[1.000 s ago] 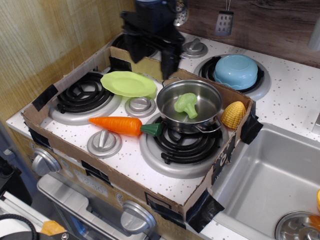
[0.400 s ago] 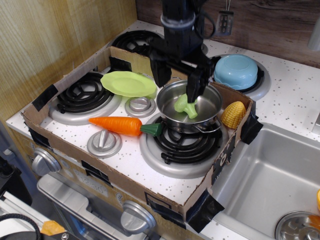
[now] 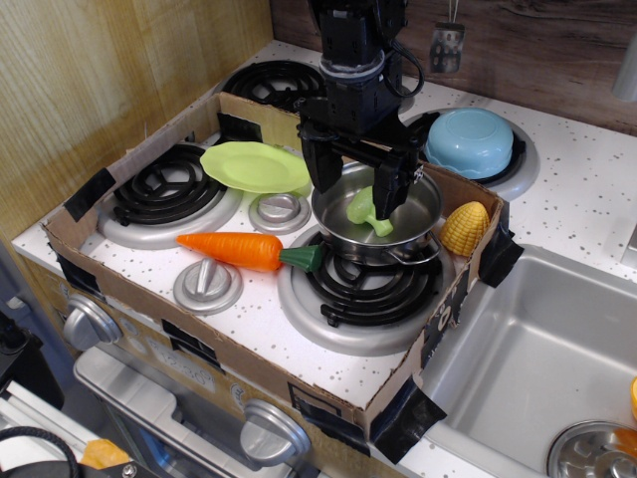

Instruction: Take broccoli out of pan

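Note:
The light-green toy broccoli (image 3: 364,211) lies inside the shiny steel pan (image 3: 333,215) on the front right burner. My black gripper (image 3: 355,184) hangs open over the pan, its jaws spread wide. One finger (image 3: 323,169) is at the pan's left rim and the other finger (image 3: 390,191) reaches down inside, just right of the broccoli and partly covering it. Nothing is held.
A lime-green plate (image 3: 256,166) lies left of the pan, an orange carrot (image 3: 239,249) in front of it, a yellow corn cob (image 3: 465,228) to the right. A pale blue bowl (image 3: 470,140) sits on the back right burner. A cardboard wall (image 3: 229,358) rings the stove; a sink (image 3: 532,358) is at right.
The gripper came from the back left, moved right over the pan and sank lower, so its right finger now stands inside beside the broccoli. The broccoli has not moved.

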You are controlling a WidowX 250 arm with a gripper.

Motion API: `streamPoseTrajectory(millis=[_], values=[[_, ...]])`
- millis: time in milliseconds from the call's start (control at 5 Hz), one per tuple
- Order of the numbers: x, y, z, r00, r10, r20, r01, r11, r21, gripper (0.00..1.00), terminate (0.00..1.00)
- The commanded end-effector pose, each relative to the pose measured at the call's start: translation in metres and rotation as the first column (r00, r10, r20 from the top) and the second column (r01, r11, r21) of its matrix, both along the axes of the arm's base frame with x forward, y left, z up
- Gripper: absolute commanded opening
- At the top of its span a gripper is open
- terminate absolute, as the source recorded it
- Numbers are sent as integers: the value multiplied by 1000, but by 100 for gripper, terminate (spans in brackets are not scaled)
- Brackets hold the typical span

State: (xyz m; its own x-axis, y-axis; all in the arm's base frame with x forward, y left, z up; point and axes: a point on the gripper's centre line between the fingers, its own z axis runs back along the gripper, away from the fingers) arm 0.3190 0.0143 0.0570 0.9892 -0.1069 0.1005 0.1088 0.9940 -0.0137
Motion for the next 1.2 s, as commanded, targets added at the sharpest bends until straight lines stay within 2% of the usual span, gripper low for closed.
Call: streamPoseTrajectory(millis=[0,600,800,1000], values=[[7,2,1,999,-20,44,20,1000,2,100,0],[11,0,-17,997,-35,74,37,999,-26,100,0],[10,0,-14,996,-30,85,31,1000,-5,0,0],[7,0,-10,995,-27,94,26,1000,11,0,0]])
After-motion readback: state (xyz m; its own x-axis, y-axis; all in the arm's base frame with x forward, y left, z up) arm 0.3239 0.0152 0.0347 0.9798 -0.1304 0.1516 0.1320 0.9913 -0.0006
